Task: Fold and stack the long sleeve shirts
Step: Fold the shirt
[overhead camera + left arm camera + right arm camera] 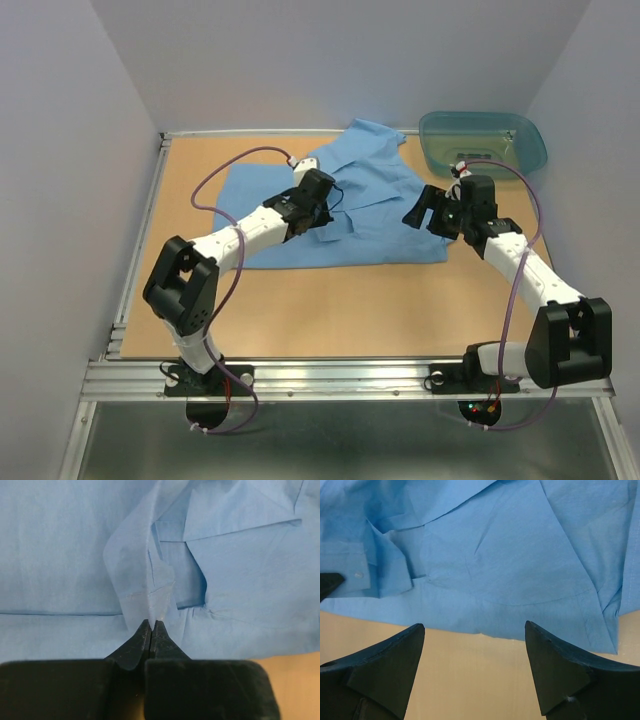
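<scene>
A light blue long sleeve shirt (370, 200) lies spread and partly folded on the tan table toward the back middle. My left gripper (318, 208) is over its middle, shut on a raised pinch of the cloth (150, 587). My right gripper (428, 208) is open and empty at the shirt's right edge, just off the cloth. In the right wrist view the shirt (510, 555) fills the top, with its edge just ahead of my open fingers (555, 675).
A translucent teal plastic tub (483, 139) stands at the back right corner, close behind my right arm. Bare tan table (330, 310) lies in front of the shirt. A metal rail (340, 378) runs along the near edge.
</scene>
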Robot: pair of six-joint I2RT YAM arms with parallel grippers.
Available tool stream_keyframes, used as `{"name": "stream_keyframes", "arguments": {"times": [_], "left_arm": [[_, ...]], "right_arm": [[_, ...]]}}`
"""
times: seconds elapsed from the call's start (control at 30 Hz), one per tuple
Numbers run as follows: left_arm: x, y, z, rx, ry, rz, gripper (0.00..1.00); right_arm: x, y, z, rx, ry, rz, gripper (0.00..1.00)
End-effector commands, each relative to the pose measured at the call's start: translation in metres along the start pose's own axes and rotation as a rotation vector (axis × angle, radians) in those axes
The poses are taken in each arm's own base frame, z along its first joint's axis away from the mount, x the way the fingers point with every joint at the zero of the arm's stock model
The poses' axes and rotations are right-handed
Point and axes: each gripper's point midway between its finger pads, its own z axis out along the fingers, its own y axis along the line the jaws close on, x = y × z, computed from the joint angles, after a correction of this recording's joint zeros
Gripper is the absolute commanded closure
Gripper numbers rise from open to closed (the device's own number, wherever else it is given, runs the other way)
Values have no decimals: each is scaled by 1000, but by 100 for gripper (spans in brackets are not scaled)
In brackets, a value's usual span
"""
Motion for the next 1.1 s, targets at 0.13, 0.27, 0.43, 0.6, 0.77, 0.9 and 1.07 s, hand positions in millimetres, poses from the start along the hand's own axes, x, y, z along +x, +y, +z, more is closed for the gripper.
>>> {"name": "stream_keyframes", "arguments": {"times": [0.13, 0.27, 0.43, 0.6, 0.77, 0.9, 1.07], "left_arm": [[-73, 0, -83, 214, 30, -90, 100], [-72, 11, -104, 287, 99, -113, 100], [-55, 9, -110, 332, 166, -66, 100], [-48, -46, -136, 627, 266, -64, 98], [-36, -69, -163, 796, 363, -34, 94], [-56, -72, -164, 832, 326, -136, 91], [-135, -17, -123, 726, 113, -680, 65]], "right_arm": [[-14, 4, -4, 3, -60, -14, 14], [-20, 7, -2, -7, -62, -11, 14], [-22, 8, 2, -10, -55, -10, 14], [-29, 14, -1, -27, -69, -21, 14], [-31, 17, -6, -34, -84, -32, 14], [-30, 20, -11, -45, -88, -31, 14], [-31, 20, -22, -38, -115, -36, 14]]}}
